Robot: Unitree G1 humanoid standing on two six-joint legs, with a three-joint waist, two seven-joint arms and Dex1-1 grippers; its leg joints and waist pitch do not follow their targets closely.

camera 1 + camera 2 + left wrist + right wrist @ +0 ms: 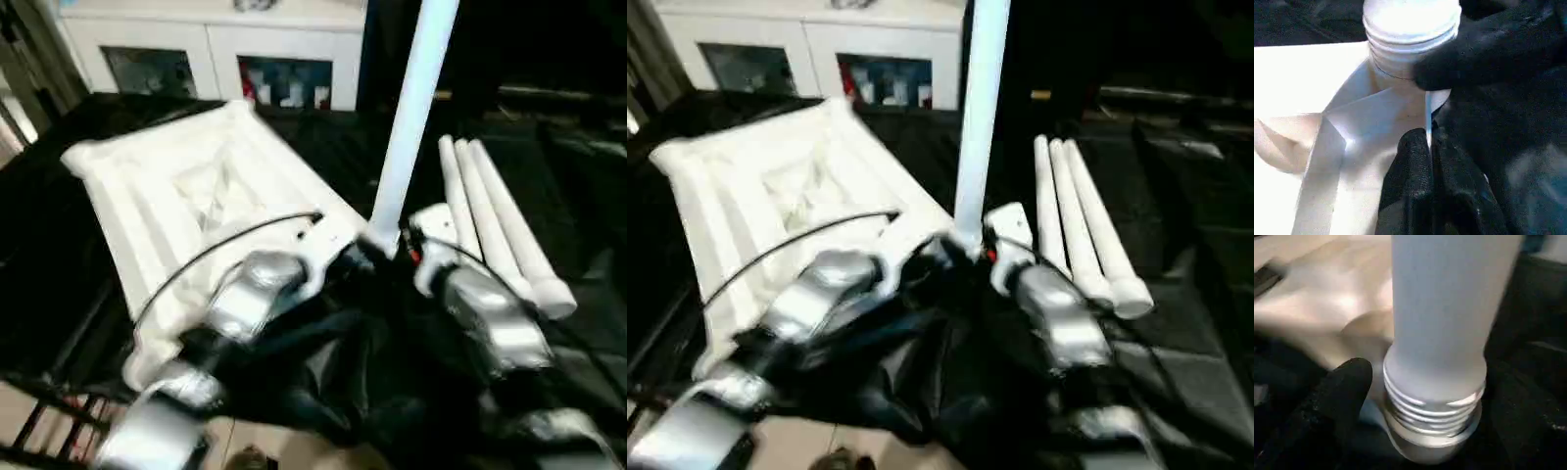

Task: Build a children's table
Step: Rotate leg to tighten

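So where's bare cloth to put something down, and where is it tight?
Free: black cloth between the tabletop and the three loose legs, behind the upright leg; also the cloth right of those legs. Crowded: the near corner socket, where the left gripper and right gripper flank the upright leg.

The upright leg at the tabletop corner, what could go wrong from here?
The upright leg shows bare threads above the corner socket, so it seems only partly screwed in and may lean or topple. The right claw looks open beside it, giving little support. A fall could hit the three spare legs.
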